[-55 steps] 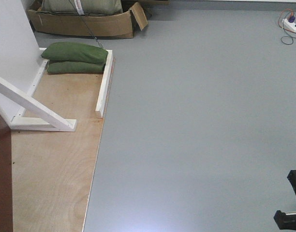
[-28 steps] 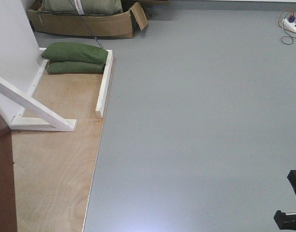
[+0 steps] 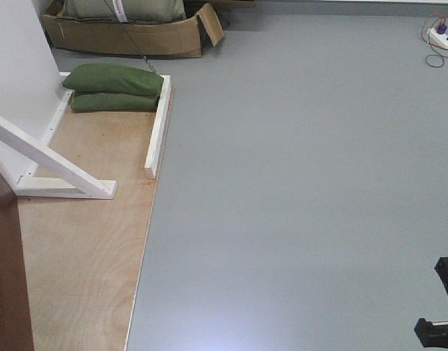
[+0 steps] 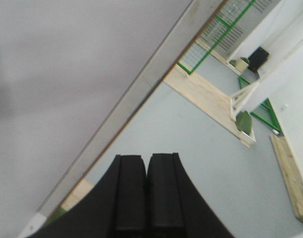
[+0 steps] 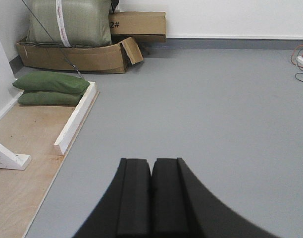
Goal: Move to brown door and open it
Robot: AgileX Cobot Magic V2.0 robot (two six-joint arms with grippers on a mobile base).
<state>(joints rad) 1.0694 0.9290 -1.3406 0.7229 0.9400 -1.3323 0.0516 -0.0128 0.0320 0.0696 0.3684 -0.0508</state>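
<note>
The brown door shows only as a dark brown strip at the lower left edge of the front view; its handle is out of view. My left gripper is shut and empty, pointing along a white wall panel and the grey floor. My right gripper is shut and empty above the grey floor. A black part of the right arm shows at the bottom right of the front view. Neither gripper touches the door.
A plywood base with a white diagonal brace and white rail lies on the left. Green sandbags and a cardboard box sit behind it. A power strip lies far right.
The brown door strip at the left edge has grown a little wider in the front view. The grippers have stayed shut.
</note>
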